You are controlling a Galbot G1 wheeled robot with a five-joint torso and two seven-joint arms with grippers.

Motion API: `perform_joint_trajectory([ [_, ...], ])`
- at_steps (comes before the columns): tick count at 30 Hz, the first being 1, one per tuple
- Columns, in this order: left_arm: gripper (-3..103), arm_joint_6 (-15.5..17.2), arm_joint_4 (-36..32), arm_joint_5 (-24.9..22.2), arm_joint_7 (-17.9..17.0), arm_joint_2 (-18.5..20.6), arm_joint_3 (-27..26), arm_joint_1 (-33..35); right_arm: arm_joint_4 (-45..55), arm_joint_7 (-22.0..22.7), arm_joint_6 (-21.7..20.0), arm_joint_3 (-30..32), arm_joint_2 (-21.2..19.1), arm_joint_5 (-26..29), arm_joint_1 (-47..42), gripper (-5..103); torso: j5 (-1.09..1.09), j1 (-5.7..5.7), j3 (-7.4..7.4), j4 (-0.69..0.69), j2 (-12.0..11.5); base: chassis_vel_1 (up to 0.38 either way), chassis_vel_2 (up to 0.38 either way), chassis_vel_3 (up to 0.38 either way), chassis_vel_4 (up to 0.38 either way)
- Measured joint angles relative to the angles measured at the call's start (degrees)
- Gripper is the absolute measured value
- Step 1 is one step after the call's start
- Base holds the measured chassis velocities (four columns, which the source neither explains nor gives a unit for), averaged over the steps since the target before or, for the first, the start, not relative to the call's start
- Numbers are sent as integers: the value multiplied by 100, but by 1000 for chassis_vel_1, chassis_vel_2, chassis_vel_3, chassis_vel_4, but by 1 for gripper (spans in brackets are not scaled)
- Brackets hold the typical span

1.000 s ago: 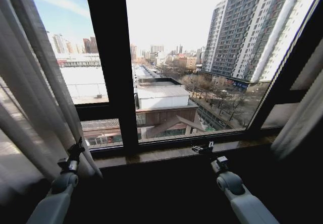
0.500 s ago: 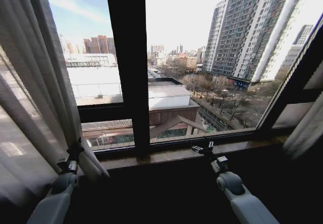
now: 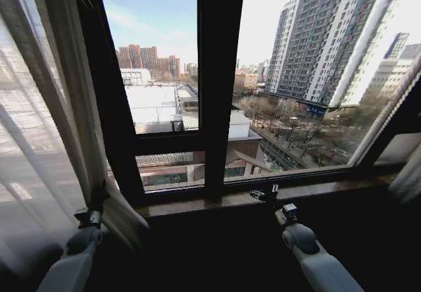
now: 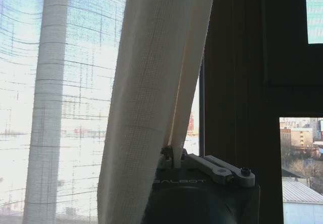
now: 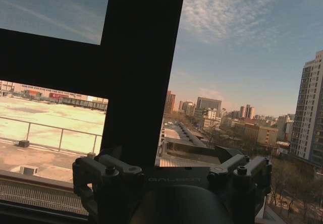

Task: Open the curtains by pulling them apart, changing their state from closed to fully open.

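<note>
Left gripper (image 3: 99,192) pinched on a pleat of the sheer white translucent curtains (image 3: 46,127), bunched at the left edge of the black window frame (image 3: 217,88); a sliver of curtain at the right edge. Right gripper (image 3: 265,192) spread open, holding nothing, over the brown window sill (image 3: 197,203).

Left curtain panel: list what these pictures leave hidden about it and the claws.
- Sheer white pleated left curtain: top and rail cut off by the head view's upper edge.
- Left claw: fabric folds cover the fingertips in the left wrist view.
- Right sheer curtain: cut off by the head view's edge.
</note>
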Motion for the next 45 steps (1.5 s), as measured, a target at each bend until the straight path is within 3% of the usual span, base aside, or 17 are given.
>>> perform_joint_trajectory([
  [13,0,-26,-18,17,-8,-3,9,-16,0,0,0,-1,1,0,0,100,0,4,2,3,0,363,267,-374,-268],
  [27,0,-49,-49,59,-10,-46,28,56,-1,1,0,2,-1,0,0,100,0,3,2,-4,-1,18,16,-19,-24],
  [32,0,-82,-56,63,-9,-49,-15,112,0,0,0,2,-1,0,0,100,-3,4,2,2,-1,13,8,-8,-8],
  [45,0,-138,-67,56,-5,9,-93,179,0,0,0,1,0,0,0,100,1,3,1,0,-1,169,90,-161,-102],
])
